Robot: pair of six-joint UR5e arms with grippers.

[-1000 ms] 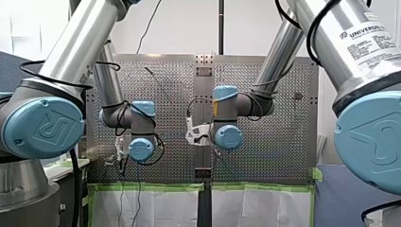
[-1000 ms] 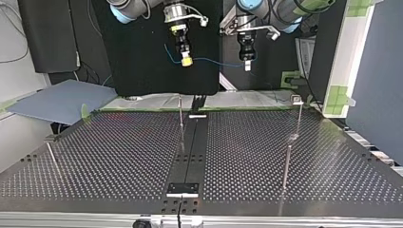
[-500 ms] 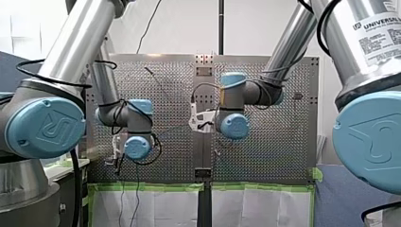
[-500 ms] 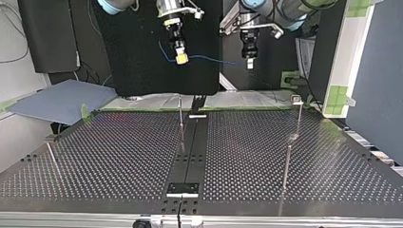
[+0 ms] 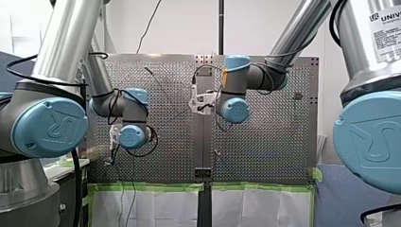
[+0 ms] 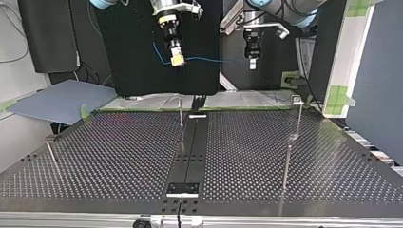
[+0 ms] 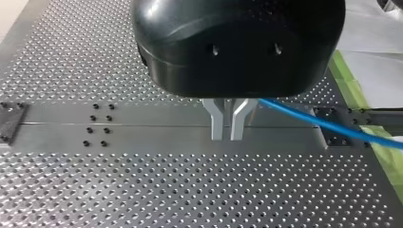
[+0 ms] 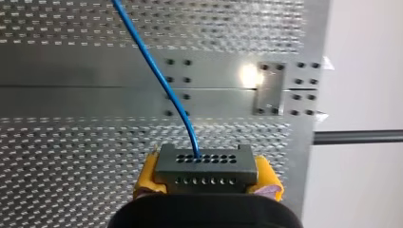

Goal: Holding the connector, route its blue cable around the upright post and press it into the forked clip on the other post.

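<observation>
In the right wrist view my right gripper [image 8: 205, 181] is shut on a grey multi-hole connector [image 8: 205, 166] between its yellow pads. The blue cable [image 8: 161, 80] leaves the connector's face. In the top view that gripper [image 6: 177, 60] hangs high at the left. The cable [image 6: 211, 60] runs almost level from it to my left gripper [image 6: 252, 63] at the right. In the left wrist view the metal fingers of my left gripper [image 7: 227, 137] stand nearly together, shut on the cable [image 7: 328, 126]. A thin upright post [image 6: 181, 121] stands mid-table. Another post [image 6: 298, 116] carries a small head [image 6: 296, 99].
The perforated table [image 6: 119, 161] has a dark centre strip [image 6: 190, 156]. A further thin post [image 6: 286, 164] stands at the top view's right and a short one [image 6: 52, 154] at its left. Both grippers hang well above the table, behind its far edge in the top view.
In the top view my right gripper has climbed and shifted left with the connector. My left gripper has risen slightly. The cable between them now hangs straighter.
</observation>
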